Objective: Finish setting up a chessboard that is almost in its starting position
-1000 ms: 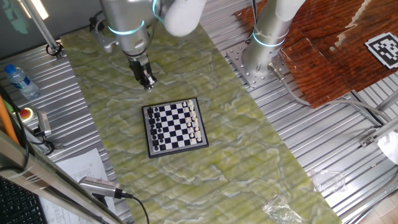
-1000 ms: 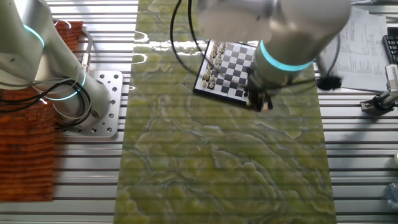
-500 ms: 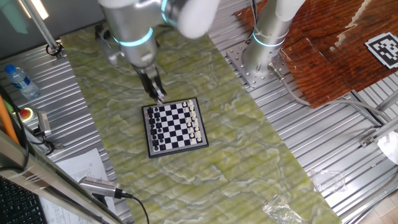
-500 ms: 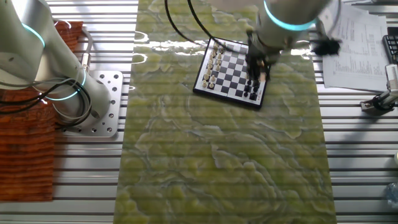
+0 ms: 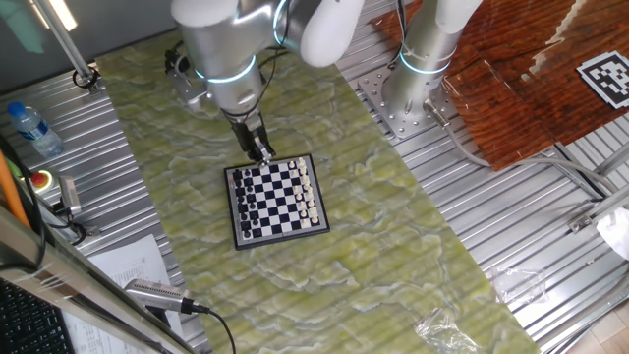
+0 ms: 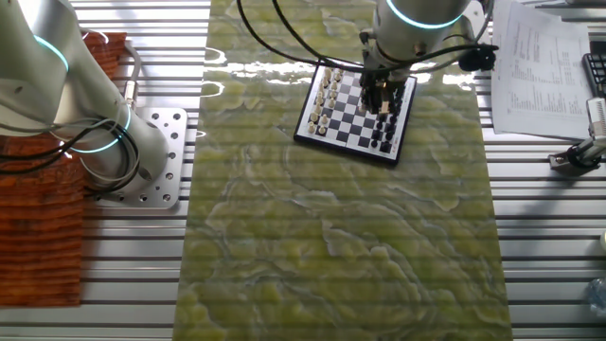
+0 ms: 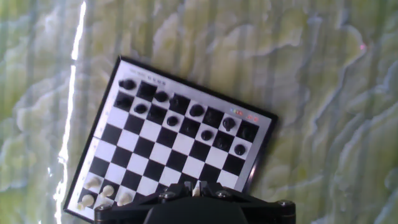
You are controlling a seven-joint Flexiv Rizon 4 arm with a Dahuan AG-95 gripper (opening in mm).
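Note:
The small chessboard [image 5: 286, 235] lies on the green marbled mat, also in the other fixed view [image 6: 339, 149]. In the hand view its dark frame [image 7: 264, 140] shows, with dark pieces [image 7: 161, 96] in the top rows and cream pieces [image 7: 103, 191] at the bottom left. My gripper [image 5: 262, 153] hangs over the board's far edge; in the other fixed view it [image 6: 383, 95] is above the dark pieces' side. In the hand view the gripper [image 7: 196, 189] is shut on a small cream piece [image 7: 196, 185] pinched between the fingers.
A second arm's base [image 5: 414, 81] stands on a metal plate at the back right, beside a red-brown cloth [image 5: 521, 69]. A water bottle [image 5: 29, 126], papers [image 6: 540, 66] and a handheld device [image 5: 157, 293] lie at the left of the mat.
My gripper has moved from over the mat beyond the board's corner to over the board's edge, still shut on the cream piece. The board has not moved.

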